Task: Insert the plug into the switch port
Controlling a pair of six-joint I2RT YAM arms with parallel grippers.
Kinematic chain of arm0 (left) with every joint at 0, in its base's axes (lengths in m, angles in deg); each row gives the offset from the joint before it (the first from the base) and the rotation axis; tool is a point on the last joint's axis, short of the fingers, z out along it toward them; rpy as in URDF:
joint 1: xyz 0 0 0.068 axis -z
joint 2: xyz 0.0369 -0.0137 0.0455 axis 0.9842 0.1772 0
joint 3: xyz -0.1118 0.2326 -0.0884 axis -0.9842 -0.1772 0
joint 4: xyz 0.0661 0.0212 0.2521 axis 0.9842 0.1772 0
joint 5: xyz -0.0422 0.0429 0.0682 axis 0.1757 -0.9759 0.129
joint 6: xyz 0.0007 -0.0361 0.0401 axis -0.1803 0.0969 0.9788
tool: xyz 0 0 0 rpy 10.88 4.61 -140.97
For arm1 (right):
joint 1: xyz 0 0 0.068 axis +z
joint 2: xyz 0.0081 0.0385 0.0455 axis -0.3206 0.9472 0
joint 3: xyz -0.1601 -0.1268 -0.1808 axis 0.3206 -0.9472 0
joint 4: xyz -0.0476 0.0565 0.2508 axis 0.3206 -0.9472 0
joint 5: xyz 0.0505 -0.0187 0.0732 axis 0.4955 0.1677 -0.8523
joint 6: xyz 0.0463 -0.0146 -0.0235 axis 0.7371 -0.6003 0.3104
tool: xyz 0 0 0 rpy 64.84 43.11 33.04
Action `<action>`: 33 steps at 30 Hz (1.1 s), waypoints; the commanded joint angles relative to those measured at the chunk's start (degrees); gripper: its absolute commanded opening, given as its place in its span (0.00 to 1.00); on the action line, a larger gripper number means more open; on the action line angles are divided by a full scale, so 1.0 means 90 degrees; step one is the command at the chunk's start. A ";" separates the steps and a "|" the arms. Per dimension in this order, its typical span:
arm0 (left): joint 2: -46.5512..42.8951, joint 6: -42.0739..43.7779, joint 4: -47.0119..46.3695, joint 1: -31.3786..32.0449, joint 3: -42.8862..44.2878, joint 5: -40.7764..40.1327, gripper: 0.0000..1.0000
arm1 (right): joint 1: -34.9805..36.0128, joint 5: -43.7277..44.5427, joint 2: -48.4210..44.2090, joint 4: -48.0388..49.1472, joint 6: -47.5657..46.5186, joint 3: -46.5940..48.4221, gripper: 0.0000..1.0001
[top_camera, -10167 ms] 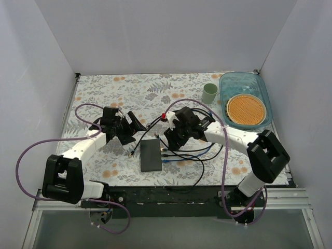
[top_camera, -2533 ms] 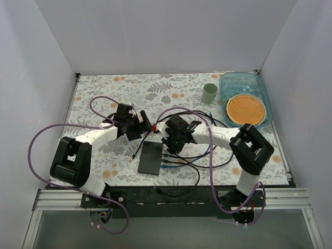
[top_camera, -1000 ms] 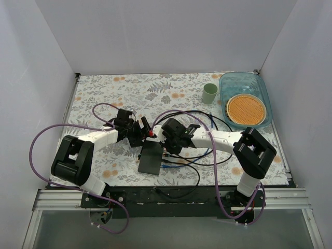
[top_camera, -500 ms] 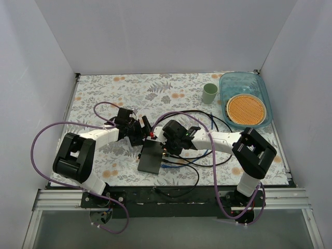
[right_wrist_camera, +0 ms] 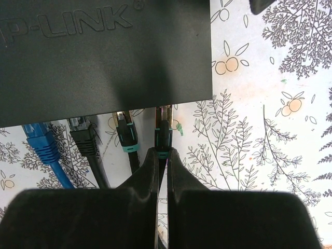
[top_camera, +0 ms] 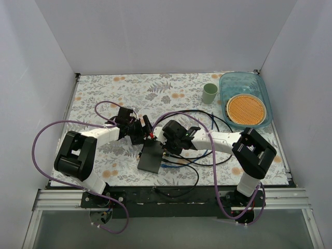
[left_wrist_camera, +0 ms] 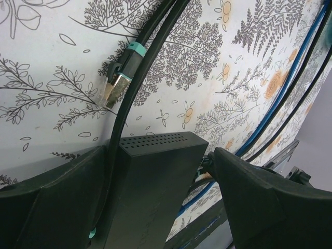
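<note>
The right hand [right_wrist_camera: 162, 153] is pinched tight on the teal-banded plug [right_wrist_camera: 164, 129], whose tip meets the switch port [right_wrist_camera: 165, 107] along the switch [right_wrist_camera: 104, 57] edge, just beside three other plugs [right_wrist_camera: 83, 136]. The left hand [left_wrist_camera: 161, 155] gapes wide, straddling one end of the switch.

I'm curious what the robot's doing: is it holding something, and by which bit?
The right gripper pinches a black plug by its teal-ringed back end, its tip at the switch edge. The left gripper is open, straddling the switch.

White links [top_camera: 98, 136], black joints [top_camera: 70, 158]; purple cables [top_camera: 46, 127]; black left hand [top_camera: 144, 129], right hand [right_wrist_camera: 163, 155]
</note>
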 commanded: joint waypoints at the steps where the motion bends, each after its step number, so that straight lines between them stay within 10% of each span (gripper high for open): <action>1: 0.0057 -0.0072 -0.0215 0.0220 0.0113 0.0629 0.82 | 0.0117 -0.0256 0.0025 0.1026 0.0014 0.0448 0.01; 33: -0.0402 -0.0794 -0.0664 0.0806 -0.0424 0.1029 0.59 | 0.0117 -0.0158 0.0444 0.2736 0.0639 0.1229 0.01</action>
